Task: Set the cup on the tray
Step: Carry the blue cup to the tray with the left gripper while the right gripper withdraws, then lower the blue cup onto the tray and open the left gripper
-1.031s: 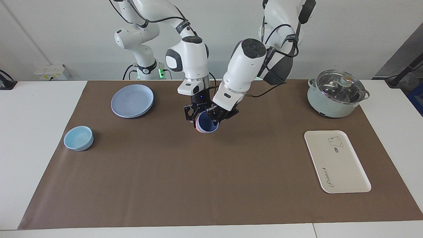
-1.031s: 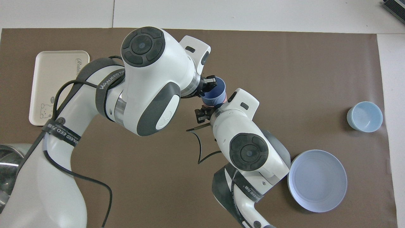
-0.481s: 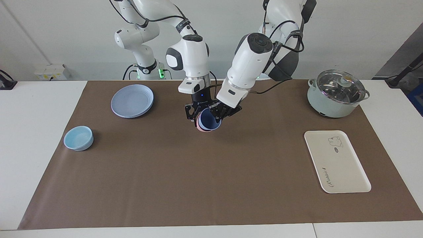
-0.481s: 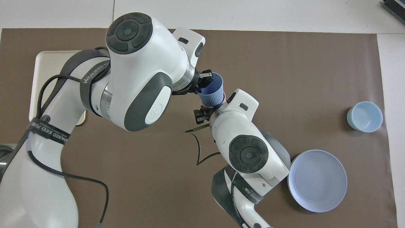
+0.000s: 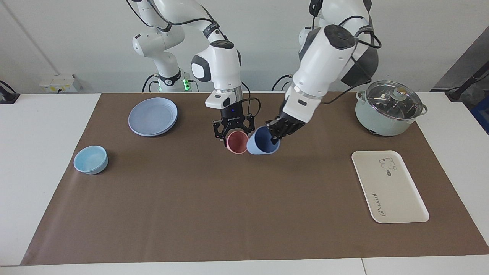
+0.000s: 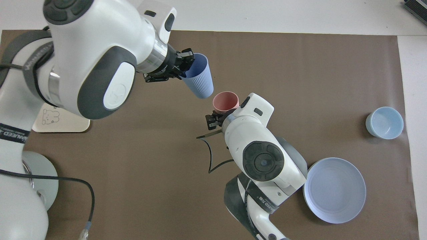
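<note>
1. A white table (image 5: 38,183) is covered by a brown mat (image 5: 229,202), with a plain pale wall seen above it in the facing view.

2. The blue cup (image 5: 262,141) is held tilted in the air over the middle of the mat, its mouth turned away from the robots. It is gripped at the rim by the left gripper (image 5: 276,134), whose fingers are clamped on the cup wall. In the overhead view the same cup (image 6: 199,80) is seen at the end of the left gripper (image 6: 184,65).

3. A pink cup (image 5: 237,142) is seen just beside the blue cup, toward the right arm's end of the table; whether the two touch cannot be told. The pink cup is held by the right gripper (image 5: 233,131), its fingers closed on it from both sides. From overhead the pink cup (image 6: 226,102) shows beside the right gripper (image 6: 218,116).

4. The cream tray (image 5: 389,187) lies flat on the mat toward the left arm's end of the table, well apart from the blue cup. A bear drawing and script are printed on it. In the overhead view the tray (image 6: 66,121) is largely covered by the left arm.

5. A pale green pot with a glass lid (image 5: 389,107) stands nearer to the robots than the tray.

6. A round blue plate (image 5: 153,116) lies toward the right arm's end of the table, and a light-blue bowl (image 5: 91,159) stands farther from the robots than the plate.
</note>
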{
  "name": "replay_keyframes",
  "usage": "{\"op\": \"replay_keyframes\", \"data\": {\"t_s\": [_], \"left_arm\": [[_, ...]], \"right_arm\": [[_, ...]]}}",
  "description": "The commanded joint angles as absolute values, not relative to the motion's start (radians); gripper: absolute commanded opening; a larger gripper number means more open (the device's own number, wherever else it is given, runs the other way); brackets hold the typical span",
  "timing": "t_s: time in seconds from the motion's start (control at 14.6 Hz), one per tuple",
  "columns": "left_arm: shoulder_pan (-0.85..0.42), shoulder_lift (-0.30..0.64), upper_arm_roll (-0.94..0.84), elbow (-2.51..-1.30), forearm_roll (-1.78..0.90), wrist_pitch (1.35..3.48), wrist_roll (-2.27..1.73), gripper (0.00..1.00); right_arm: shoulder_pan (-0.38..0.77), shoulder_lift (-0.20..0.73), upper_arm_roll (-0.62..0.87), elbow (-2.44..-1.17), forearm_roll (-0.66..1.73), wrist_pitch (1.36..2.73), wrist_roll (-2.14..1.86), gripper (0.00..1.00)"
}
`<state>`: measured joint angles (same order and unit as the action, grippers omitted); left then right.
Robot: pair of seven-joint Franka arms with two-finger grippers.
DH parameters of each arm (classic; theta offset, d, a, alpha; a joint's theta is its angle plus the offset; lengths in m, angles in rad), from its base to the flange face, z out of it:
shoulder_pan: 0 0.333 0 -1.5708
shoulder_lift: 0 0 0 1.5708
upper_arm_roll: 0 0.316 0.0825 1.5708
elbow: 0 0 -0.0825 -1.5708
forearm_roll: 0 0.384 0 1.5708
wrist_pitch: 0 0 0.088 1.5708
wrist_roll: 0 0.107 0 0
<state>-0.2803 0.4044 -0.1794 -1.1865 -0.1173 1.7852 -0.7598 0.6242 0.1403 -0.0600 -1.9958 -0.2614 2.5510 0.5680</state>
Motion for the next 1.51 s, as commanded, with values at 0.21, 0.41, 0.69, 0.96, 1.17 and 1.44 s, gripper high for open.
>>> {"op": "replay_keyframes", "data": {"t_s": [0.21, 0.41, 0.69, 0.96, 1.17, 1.44], "left_arm": [[-0.048, 0.361, -0.189, -1.198, 0.002, 1.779, -0.541, 0.00], [0.102, 0.334, -0.190, -1.274, -0.002, 1.883, -0.346, 0.00], [0.262, 0.246, -0.190, -1.500, -0.003, 2.086, -0.100, 0.00], [0.379, 0.193, -0.190, -1.742, -0.005, 2.317, 0.064, 0.00], [0.397, 0.196, -0.190, -1.859, -0.015, 2.454, 0.089, 0.00], [0.402, 0.245, -0.190, -1.894, -0.095, 2.523, 0.089, 0.00]], "right_arm": [[0.566, 0.130, -0.060, -2.002, -0.301, 2.563, 0.498, 0.00], [0.456, 0.156, -0.058, -2.000, -0.292, 2.695, 0.321, 0.00], [0.347, 0.193, -0.051, -2.002, -0.127, 2.825, 0.053, 0.00], [0.270, 0.218, -0.049, -1.950, 0.456, 2.778, -0.560, 0.00], [0.158, 0.218, -0.051, -1.940, 0.742, 2.663, -0.988, 0.00], [0.058, 0.274, -0.051, -1.937, 1.148, 2.545, -1.479, 0.00]]}}
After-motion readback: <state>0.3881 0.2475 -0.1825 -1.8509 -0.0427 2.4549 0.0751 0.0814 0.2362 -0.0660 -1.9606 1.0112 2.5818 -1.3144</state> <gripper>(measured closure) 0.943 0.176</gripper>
